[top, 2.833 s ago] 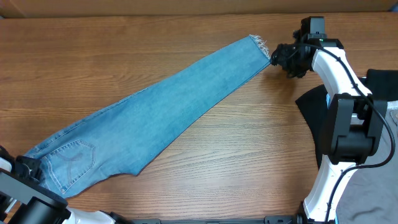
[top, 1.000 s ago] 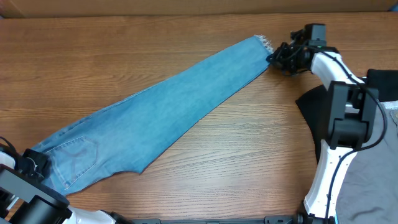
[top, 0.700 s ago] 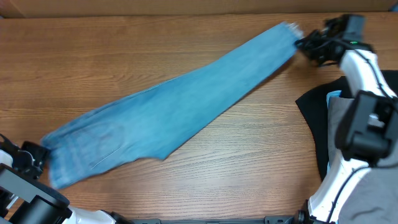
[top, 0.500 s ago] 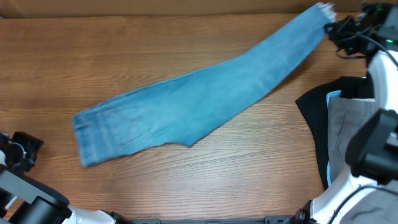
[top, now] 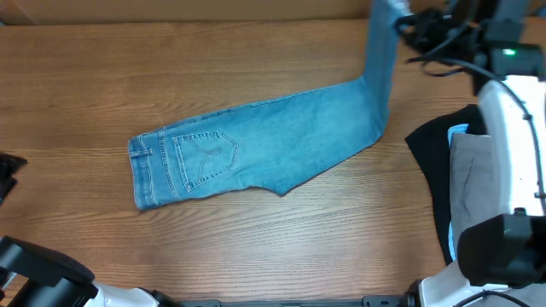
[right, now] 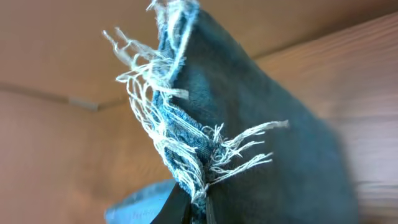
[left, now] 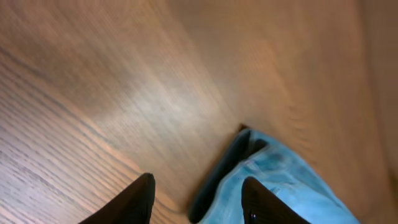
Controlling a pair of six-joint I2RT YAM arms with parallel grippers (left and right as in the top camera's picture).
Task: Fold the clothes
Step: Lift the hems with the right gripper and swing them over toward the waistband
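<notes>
While the jeans (top: 256, 141) are clamped by their frayed hem (right: 180, 143) in the right gripper (right: 194, 211) above the table (top: 171, 256), their waist is spread flat on it; the left gripper (left: 198, 186) is held apart, empty.

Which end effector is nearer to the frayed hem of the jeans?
Right. The right end effector pinches the frayed hem, held up at the far right. The left end effector stands open beyond the waist end of the jeans, touching nothing.
</notes>
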